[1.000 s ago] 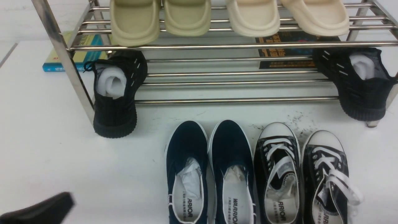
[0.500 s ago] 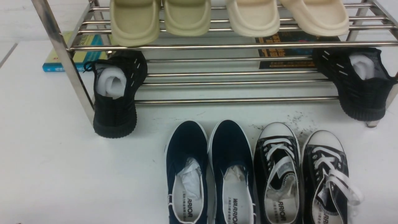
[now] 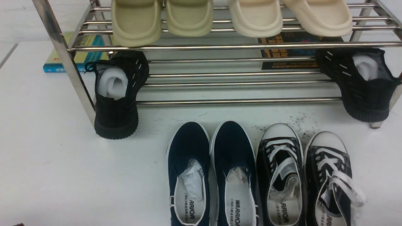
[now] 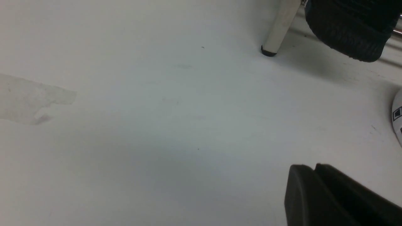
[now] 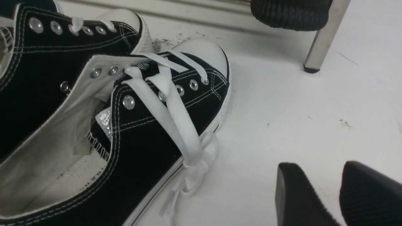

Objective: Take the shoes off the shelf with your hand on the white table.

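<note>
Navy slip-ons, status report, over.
Left gripper shut, empty. Right gripper open, empty. Navy slip-ons on table, off rack; laced sneaker close alongside.

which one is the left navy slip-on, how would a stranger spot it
Find the steel rack. Four shoes stand in a row in front of it; the left navy slip-on is leftmost. Unlike the laced sneakers, it has no laces.
</note>
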{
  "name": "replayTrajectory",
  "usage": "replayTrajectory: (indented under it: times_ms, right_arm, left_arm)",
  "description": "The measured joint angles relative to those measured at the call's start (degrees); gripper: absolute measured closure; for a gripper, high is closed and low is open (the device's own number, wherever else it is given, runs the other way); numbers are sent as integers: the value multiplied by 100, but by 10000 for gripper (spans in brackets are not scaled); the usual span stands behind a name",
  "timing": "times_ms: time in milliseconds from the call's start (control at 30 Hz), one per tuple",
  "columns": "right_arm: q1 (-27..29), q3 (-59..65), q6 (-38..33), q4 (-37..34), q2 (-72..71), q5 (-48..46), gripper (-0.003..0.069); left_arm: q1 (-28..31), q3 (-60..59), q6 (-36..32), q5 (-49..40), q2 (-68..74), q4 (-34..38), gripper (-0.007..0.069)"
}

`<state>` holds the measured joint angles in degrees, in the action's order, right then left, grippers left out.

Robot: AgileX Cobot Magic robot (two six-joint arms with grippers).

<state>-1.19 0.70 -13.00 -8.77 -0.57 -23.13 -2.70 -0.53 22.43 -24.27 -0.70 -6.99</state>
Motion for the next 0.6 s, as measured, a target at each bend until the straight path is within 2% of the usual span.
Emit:
replayTrajectory:
  times_ms: [600]
  right_arm:
    - [0,0,0,0,0,0,419]
  left_arm:
    - [0,-6,6,23,0,-30,552]
